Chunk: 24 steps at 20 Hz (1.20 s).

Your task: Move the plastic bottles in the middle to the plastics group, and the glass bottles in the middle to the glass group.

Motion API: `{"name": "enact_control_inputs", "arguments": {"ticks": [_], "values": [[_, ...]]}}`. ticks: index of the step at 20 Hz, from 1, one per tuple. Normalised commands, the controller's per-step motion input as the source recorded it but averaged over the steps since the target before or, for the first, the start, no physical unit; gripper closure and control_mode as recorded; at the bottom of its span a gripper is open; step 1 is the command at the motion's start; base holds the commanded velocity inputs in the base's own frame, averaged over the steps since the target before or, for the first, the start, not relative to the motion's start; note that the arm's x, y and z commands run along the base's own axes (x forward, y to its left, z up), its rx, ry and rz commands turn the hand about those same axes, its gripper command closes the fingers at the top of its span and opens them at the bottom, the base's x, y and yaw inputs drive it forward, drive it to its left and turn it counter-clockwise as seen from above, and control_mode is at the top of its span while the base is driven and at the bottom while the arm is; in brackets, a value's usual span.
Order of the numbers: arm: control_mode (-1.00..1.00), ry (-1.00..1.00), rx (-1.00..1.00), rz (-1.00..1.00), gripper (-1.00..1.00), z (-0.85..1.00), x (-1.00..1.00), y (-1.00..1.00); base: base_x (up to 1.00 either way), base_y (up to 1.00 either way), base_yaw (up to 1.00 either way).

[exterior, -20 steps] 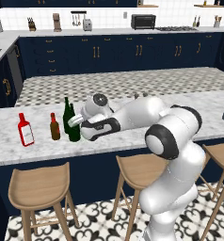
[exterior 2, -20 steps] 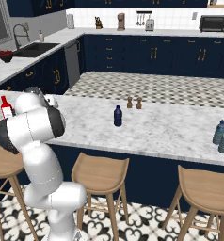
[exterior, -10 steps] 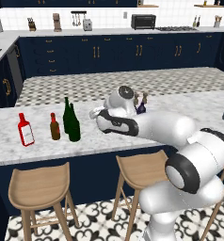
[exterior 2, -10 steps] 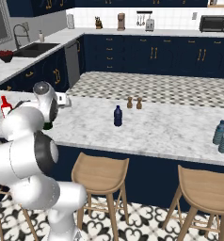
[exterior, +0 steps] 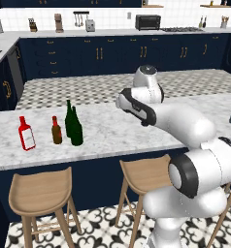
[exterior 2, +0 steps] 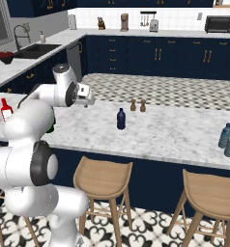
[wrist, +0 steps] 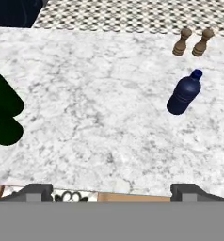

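Gripper (wrist: 112,190) is hanging wide open w/ nothing held, small navy-blue plastic bottle (wrist: 183,94) is standing upper right of frame, prob. light & slick—grab mid-body.

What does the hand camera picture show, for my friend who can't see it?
A small navy-blue bottle stands on a white marble counter, with two wooden shakers behind it. Dark green bottles poke in at the left edge.

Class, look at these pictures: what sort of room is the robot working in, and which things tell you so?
A home kitchen, most likely: a white marble island counter with wooden bar stools tucked under it, dark navy cabinets along the wall, and a black toaster oven on the back counter.
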Motion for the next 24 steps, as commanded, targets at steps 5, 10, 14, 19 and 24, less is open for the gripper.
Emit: {"name": "enact_control_inputs", "arguments": {"ticks": [5, 10, 14, 19, 24], "values": [[-1.0, 0.0, 0.0, -0.13, -1.0, -0.55, 0.08, -0.82, 0.0, 0.0, 0.0], [-1.0, -0.05, 0.06, -0.1, -1.0, -0.27, 0.28, -1.0, 0.0, 0.0, 0.0], [-1.0, -0.07, 0.04, -0.04, -1.0, 0.02, 0.12, -0.69, 0.0, 0.0, 0.0], [-1.0, -0.02, 0.0, 0.0, -1.0, 0.0, 0.81, -0.19, 0.0, 0.0, 0.0], [-1.0, 0.0, 0.0, 0.0, -1.0, -0.05, 0.55, 0.0, 0.0, 0.0, 0.0]]}}
